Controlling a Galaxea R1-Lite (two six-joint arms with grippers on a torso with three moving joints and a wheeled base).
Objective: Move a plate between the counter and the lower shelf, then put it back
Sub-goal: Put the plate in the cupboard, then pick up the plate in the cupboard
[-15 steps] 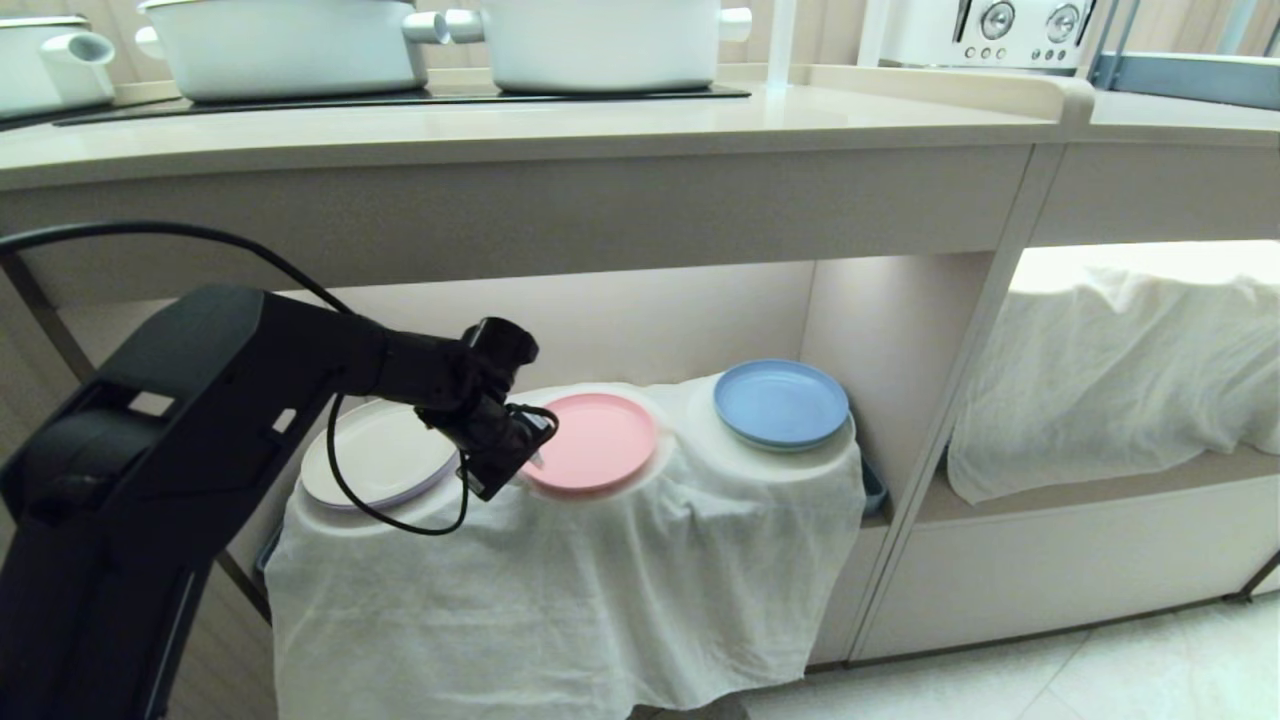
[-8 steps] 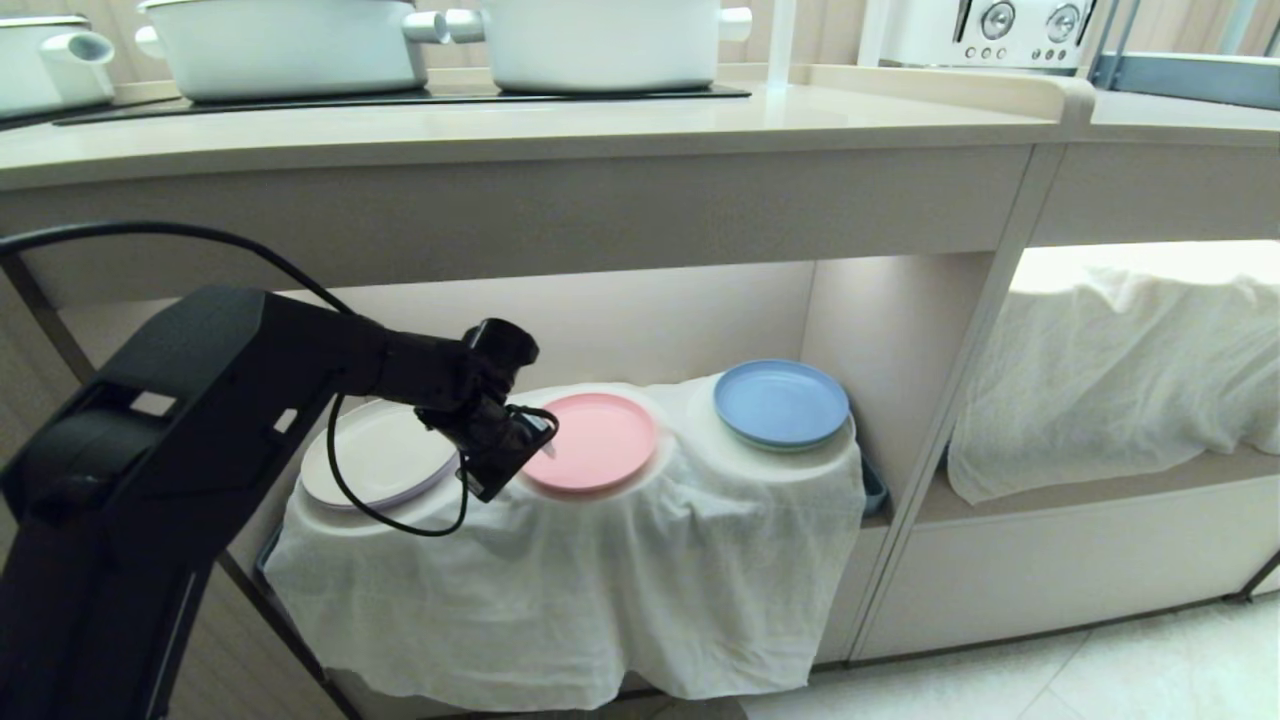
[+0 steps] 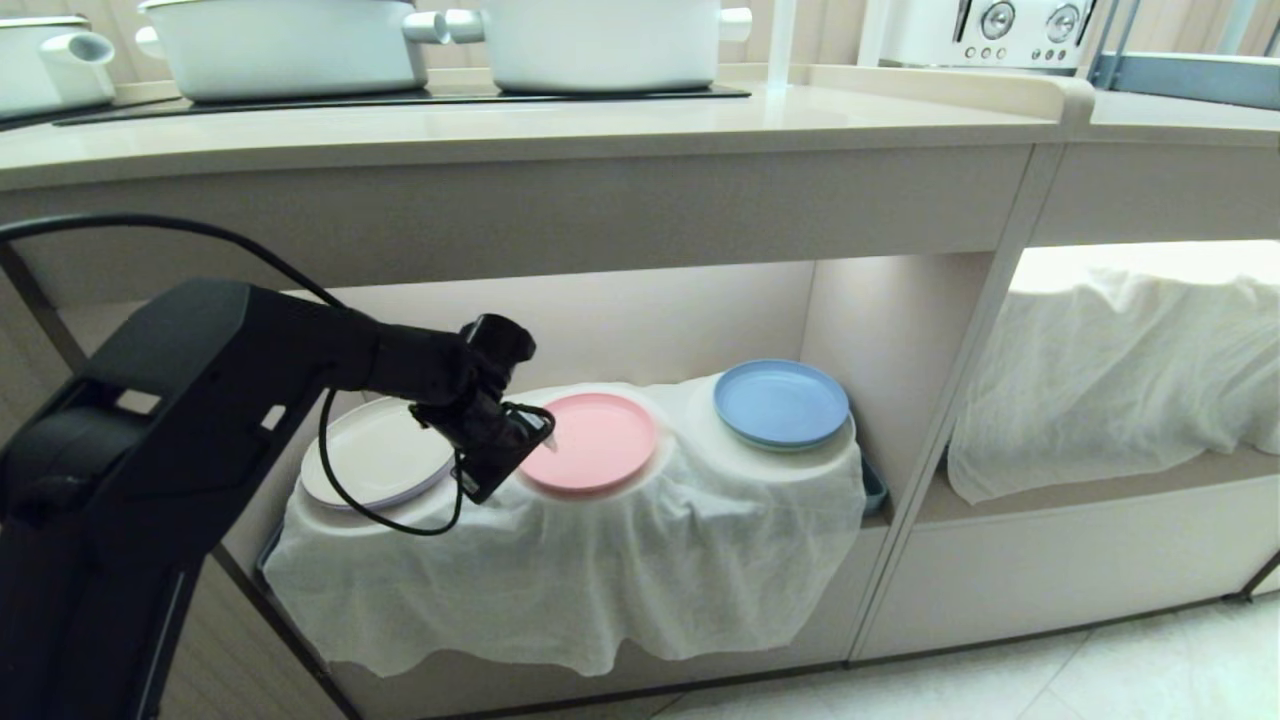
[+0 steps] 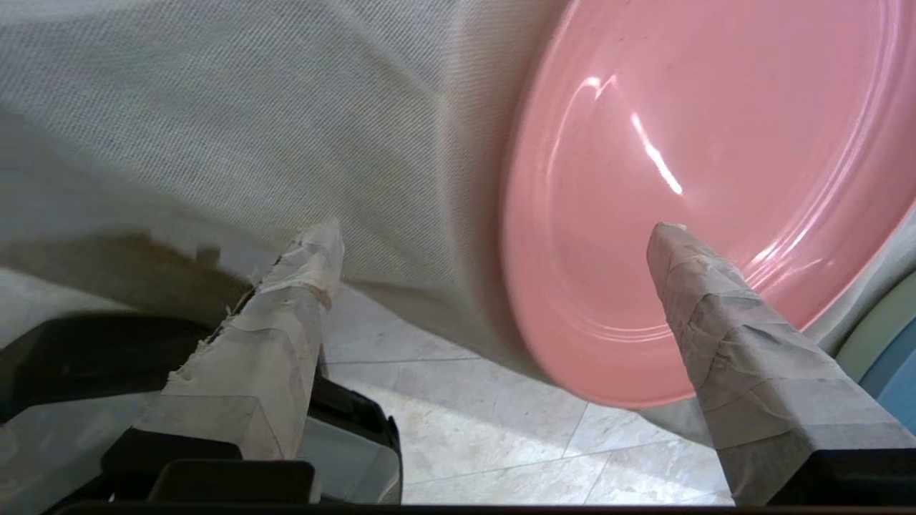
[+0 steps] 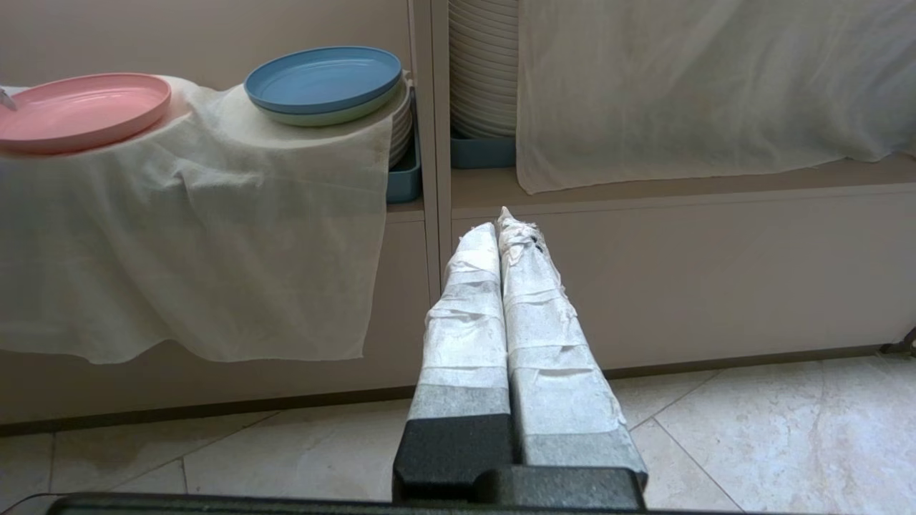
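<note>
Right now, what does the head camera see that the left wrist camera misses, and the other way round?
Only the head view shows the counter with white pots, the cream plate and the black left arm. Only the left wrist view shows the left pincer up close: taped fingers wide apart, one either side of the plate's rim, gripping nothing. Both show the pink plate lying on the white cloth of the lower shelf.
</note>
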